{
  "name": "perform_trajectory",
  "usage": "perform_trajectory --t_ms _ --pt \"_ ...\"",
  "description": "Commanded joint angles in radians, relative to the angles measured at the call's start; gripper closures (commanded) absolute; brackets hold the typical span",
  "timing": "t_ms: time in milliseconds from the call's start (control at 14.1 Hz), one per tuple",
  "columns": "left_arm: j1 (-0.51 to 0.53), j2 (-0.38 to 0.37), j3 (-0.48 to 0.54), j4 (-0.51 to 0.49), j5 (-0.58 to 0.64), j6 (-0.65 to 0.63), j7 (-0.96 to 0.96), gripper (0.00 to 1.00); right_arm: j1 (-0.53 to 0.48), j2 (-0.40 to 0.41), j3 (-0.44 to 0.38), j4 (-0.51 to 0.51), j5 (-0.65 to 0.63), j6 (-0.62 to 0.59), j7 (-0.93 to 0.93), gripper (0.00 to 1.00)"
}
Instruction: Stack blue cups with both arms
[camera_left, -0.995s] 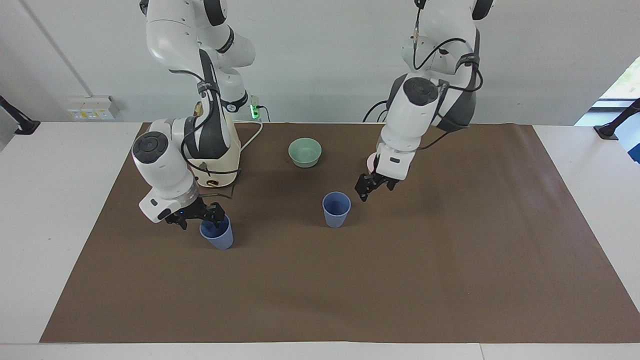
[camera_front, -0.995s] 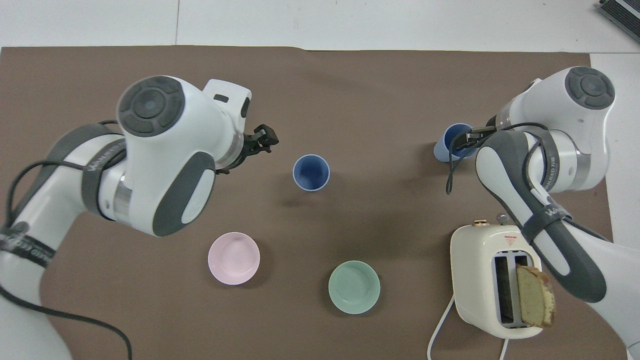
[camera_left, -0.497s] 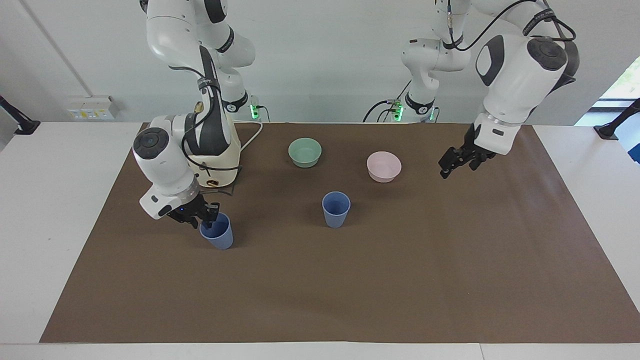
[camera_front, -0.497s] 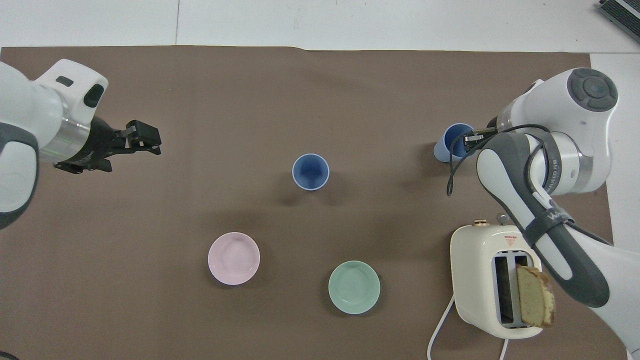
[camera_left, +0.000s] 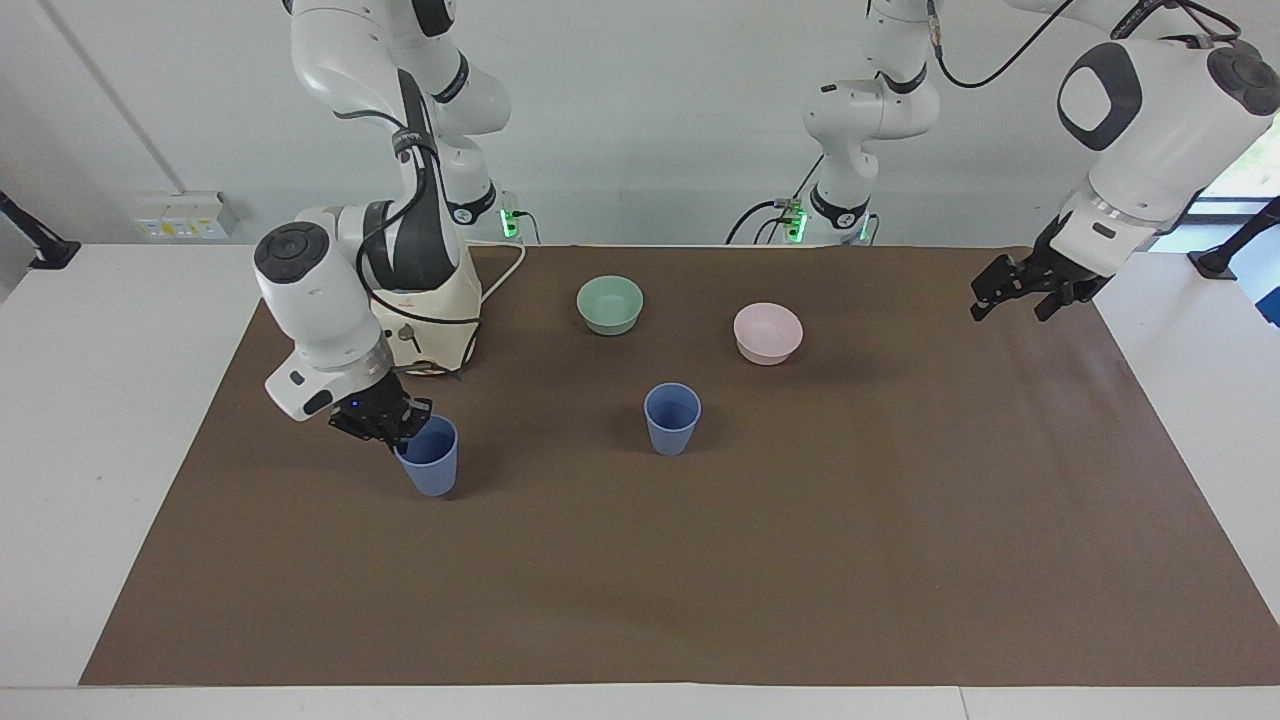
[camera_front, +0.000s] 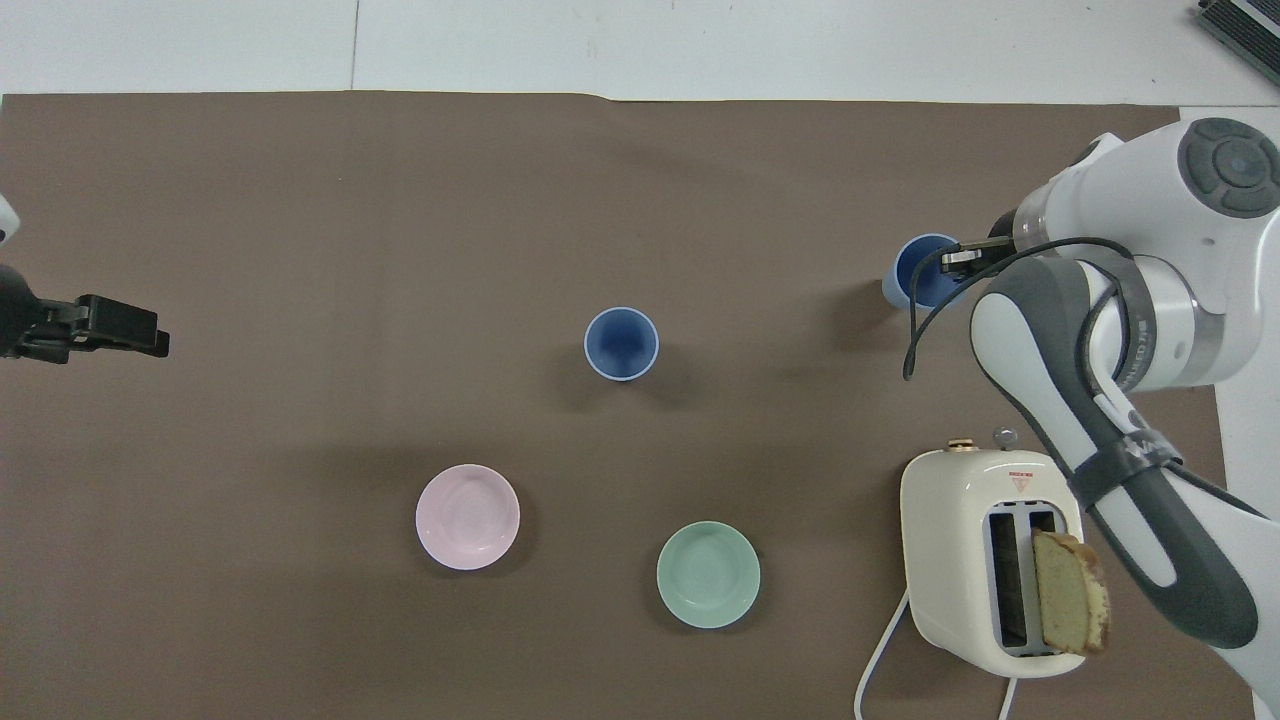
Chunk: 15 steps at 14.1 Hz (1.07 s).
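In the facing view, the right end effector (camera_left: 392, 428) sits at the rim of one blue cup (camera_left: 430, 468), its fingers pinching the cup's wall on the side toward the right arm's end of the table; the cup hangs just below and beside the fingertips, standing upright with its base at the brown mat (camera_left: 700, 580) or just above it, which cannot be told. The second blue cup (camera_left: 672, 418) stands upright on the mat, well apart from this end effector, toward the middle of the table. The left end effector (camera_left: 1015, 298) hangs in the air over the mat's edge at the left arm's end, fingers spread, holding nothing; both cups are well apart from it, and the pink bowl (camera_left: 767, 332) lies between it and the middle cup. In the overhead view, the right end effector (camera_front: 962, 258) reaches across the rim of the gripped cup (camera_front: 922, 270), one finger over its opening. The free cup (camera_front: 621, 343) stands in the middle of the mat, between the two end effectors. The left end effector (camera_front: 115, 328) enters at the view's edge, fingers parted, with the free cup well apart from it.
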Motion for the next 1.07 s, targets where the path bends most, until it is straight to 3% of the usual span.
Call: perform_trajectory --t_ms 0,426,639,995 --pt "-0.006 -0.009 -0.022 0.088 0.075 -0.094 0.032 0.0 0.046 -0.063 0.011 -0.005 -0.006 -0.03 -0.014 1.0" --pt "-0.008 -0.014 -0.03 0.236 0.072 -0.269 0.018 0.0 0.309 -0.054 0.013 0.132 -0.002 -0.1 0.293 1.0" --pt "-0.008 -0.049 -0.029 0.201 0.046 -0.222 -0.008 0.0 0.402 -0.029 0.014 0.198 0.036 -0.157 0.489 1.0" --pt "-0.008 -0.05 -0.029 0.197 0.043 -0.222 -0.01 0.0 0.484 0.038 0.014 0.238 0.046 -0.159 0.638 1.0"
